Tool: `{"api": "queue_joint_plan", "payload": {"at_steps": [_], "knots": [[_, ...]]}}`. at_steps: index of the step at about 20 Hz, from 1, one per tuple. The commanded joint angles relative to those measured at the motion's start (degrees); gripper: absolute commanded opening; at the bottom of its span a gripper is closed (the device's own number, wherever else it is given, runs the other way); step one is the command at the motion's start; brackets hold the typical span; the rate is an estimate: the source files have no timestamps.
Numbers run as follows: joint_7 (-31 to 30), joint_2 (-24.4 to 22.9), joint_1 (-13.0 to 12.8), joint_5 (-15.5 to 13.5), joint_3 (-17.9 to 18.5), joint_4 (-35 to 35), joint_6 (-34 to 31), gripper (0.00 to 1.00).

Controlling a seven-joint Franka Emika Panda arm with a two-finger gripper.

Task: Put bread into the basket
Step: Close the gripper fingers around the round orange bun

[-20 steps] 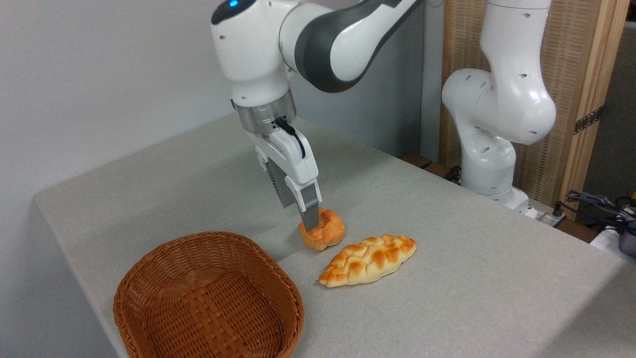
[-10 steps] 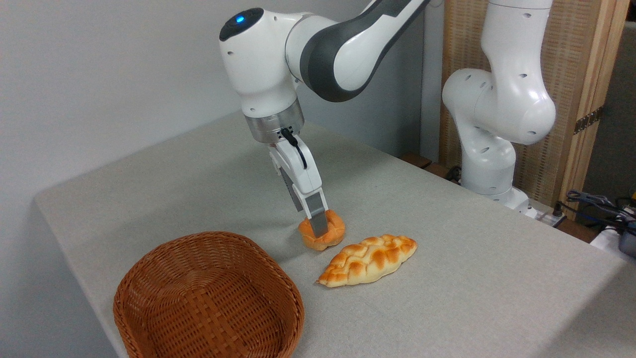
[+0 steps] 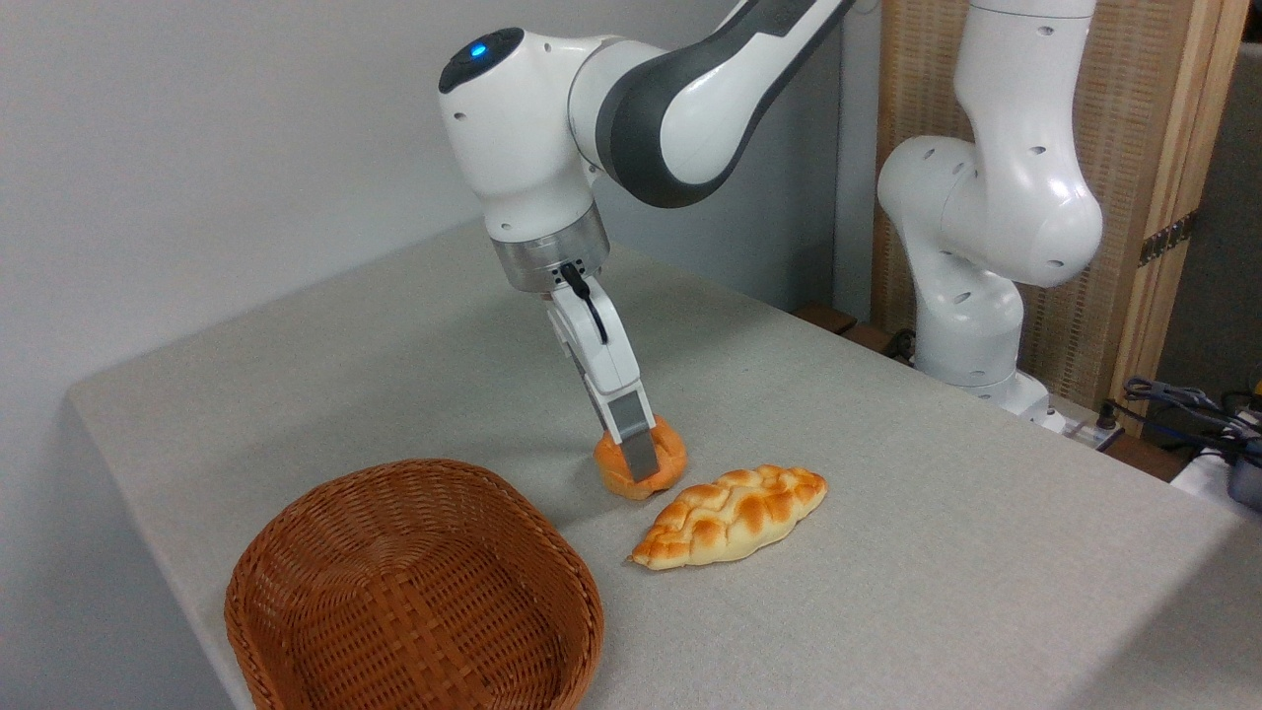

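At centre frame the gripper [image 3: 639, 461] straddles the bread [image 3: 641, 467]; its near finger hides the grip, so I cannot tell. The basket [image 3: 414, 590] is cropped at the bottom edge.

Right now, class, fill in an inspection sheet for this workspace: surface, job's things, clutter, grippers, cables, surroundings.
Surface: grey cloth-covered table, no spills seen.
Job's things: small round golden-orange bun lies on the table; wide reddish-brown woven wicker basket holds nothing, and stands apart from the bun, left and nearer the camera.
Clutter: long flat braided loaf lies just right of the bun.
Grippers: white two-finger gripper is down at the bun; one grey finger covers its front. Whether the jaws are shut cannot be told.
Cables: dark cable bundle beyond the table's right edge.
Surroundings: grey wall; wooden slatted screen.
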Motion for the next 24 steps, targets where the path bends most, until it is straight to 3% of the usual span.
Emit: {"api": "queue_joint_plan", "payload": {"at_steps": [1,13,14,16,17,24], "knots": [[0.94,-0.58,-0.33,0.62,0.68,-0.38,2.33,1.00],[1.56,1.26,-0.41,0.70,0.60,-0.64,1.36,1.00],[1.56,1.52,-0.41,0.70,0.60,-0.64,1.28,0.96],[1.56,1.53,-0.41,0.70,0.60,-0.64,1.36,0.52],[1.56,1.53,-0.41,0.70,0.60,-0.56,1.36,0.45],[1.47,1.53,-0.50,1.50,0.51,-0.47,1.36,0.47]]}}
